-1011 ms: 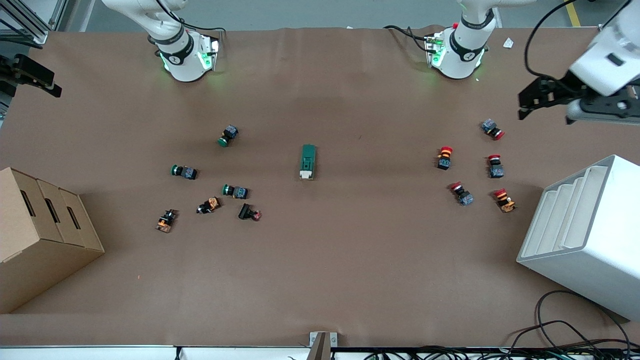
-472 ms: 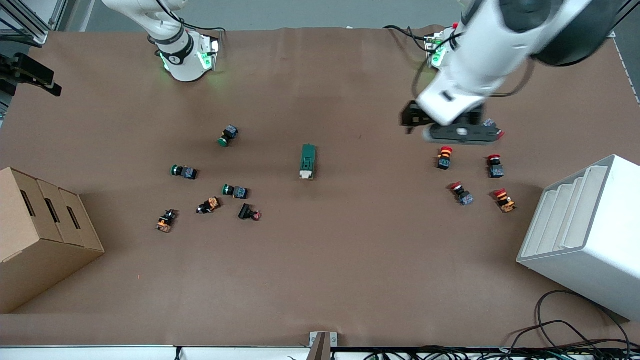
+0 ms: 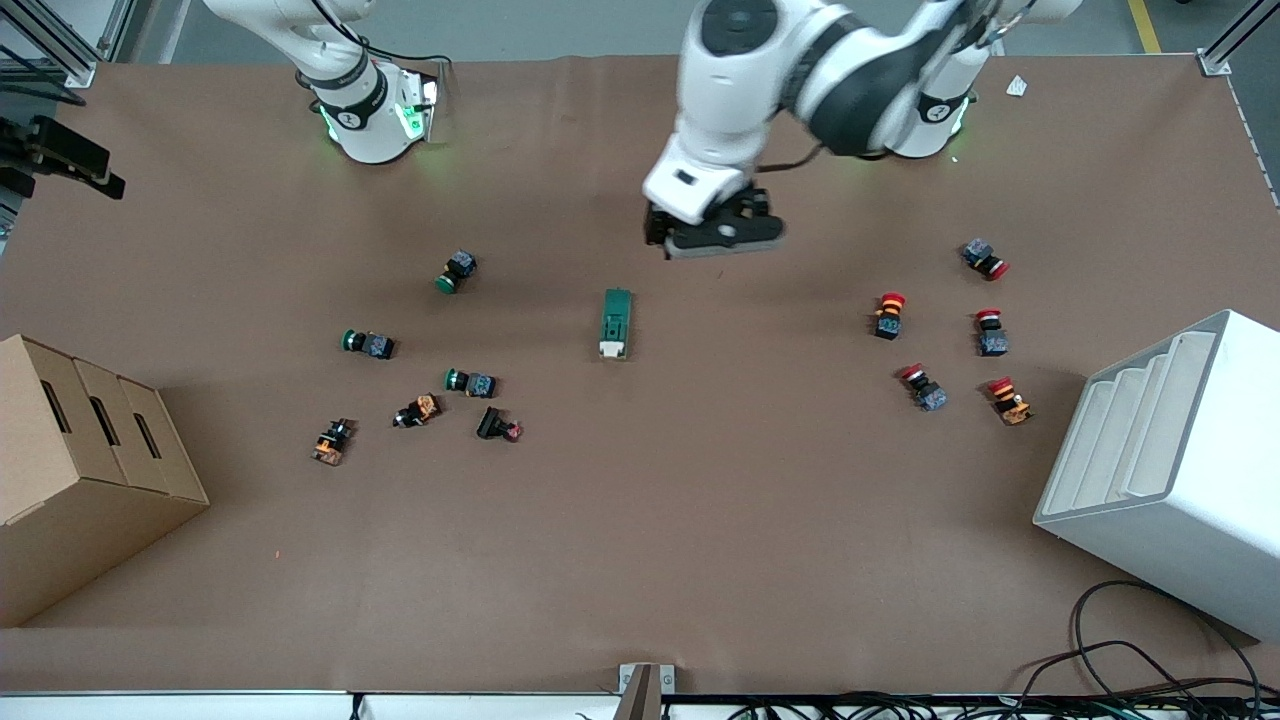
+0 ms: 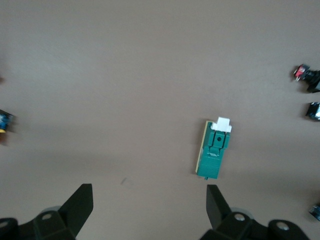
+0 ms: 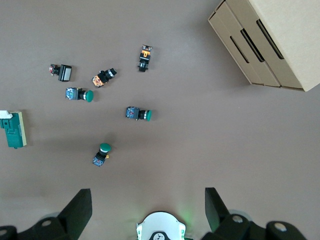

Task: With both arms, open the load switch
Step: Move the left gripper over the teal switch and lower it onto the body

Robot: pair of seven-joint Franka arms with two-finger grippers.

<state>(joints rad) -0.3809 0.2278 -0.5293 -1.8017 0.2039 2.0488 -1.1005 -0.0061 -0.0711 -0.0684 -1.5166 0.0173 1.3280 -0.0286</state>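
The load switch (image 3: 616, 323) lies flat near the middle of the bench (image 3: 700, 520), its white lever end nearer the front camera. The left end effector (image 3: 712, 232) hangs over bare bench just beside the switch, toward the bases, its fingers (image 4: 80, 205) spread wide and empty. The right end effector (image 5: 147, 210) waits high above its own base, fingers wide apart, holding nothing.

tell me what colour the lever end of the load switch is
White, on the dark-green load switch; clearest in the left wrist view.
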